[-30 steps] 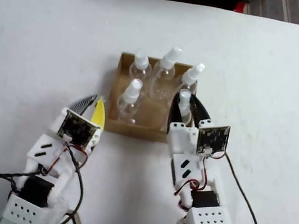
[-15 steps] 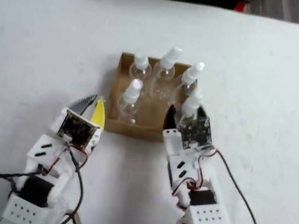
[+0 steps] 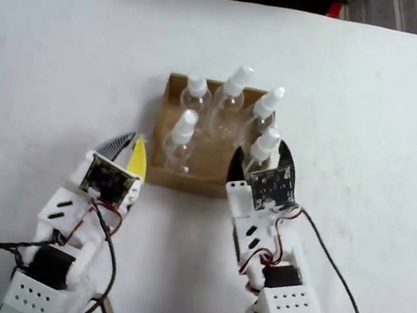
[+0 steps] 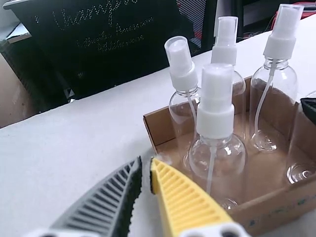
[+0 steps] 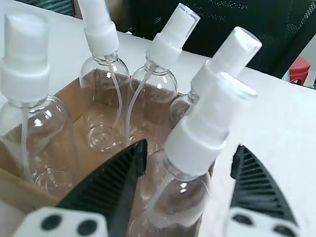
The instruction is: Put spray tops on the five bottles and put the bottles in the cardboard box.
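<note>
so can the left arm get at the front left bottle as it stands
Probably yes. The left gripper sits shut just outside the box, and the front left bottle rises above the wall right behind it. The right gripper is at the other front bottle, off to the side.

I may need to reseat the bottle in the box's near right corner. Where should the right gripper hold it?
Probably the clear shoulder of the near right bottle, just under its spray top, approached from the arm's own side: the right gripper stands open astride it there, and the other bottles crowd the far side.
</note>
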